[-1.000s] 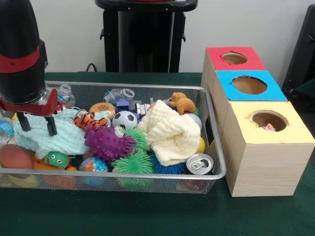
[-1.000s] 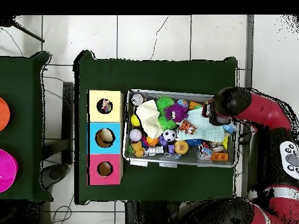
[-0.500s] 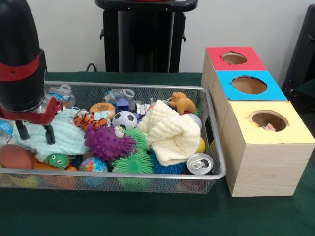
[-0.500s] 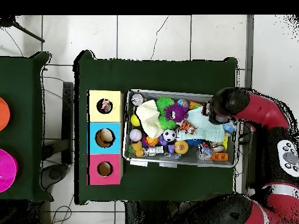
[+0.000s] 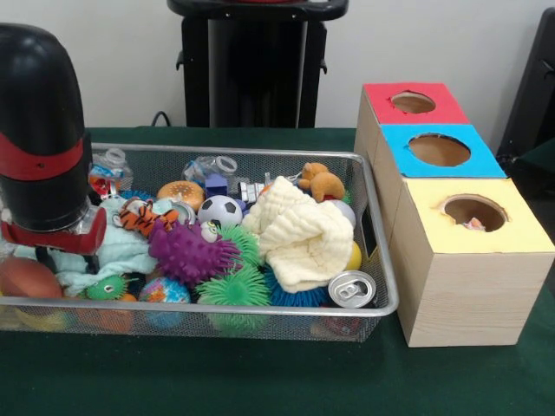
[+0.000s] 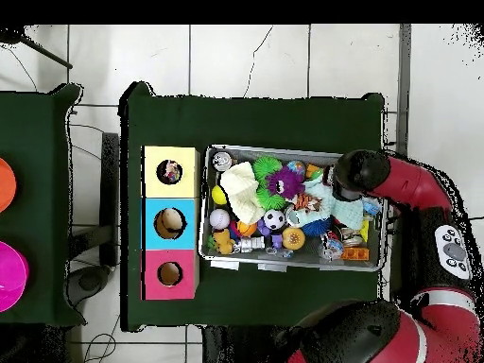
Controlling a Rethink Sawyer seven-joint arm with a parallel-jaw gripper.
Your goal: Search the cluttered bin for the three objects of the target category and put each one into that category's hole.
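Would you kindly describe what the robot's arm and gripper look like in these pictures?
The arm ends in a rounded glossy black cylinder with a red band. Below sits a red gripper mount. Overhead, the arm's links are red with black joints and a grey control panel.

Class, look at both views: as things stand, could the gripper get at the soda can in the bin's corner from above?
Probably yes. The soda can lies on top with nothing over it, only the cream cloth beside it. The gripper is down at the bin's opposite end.
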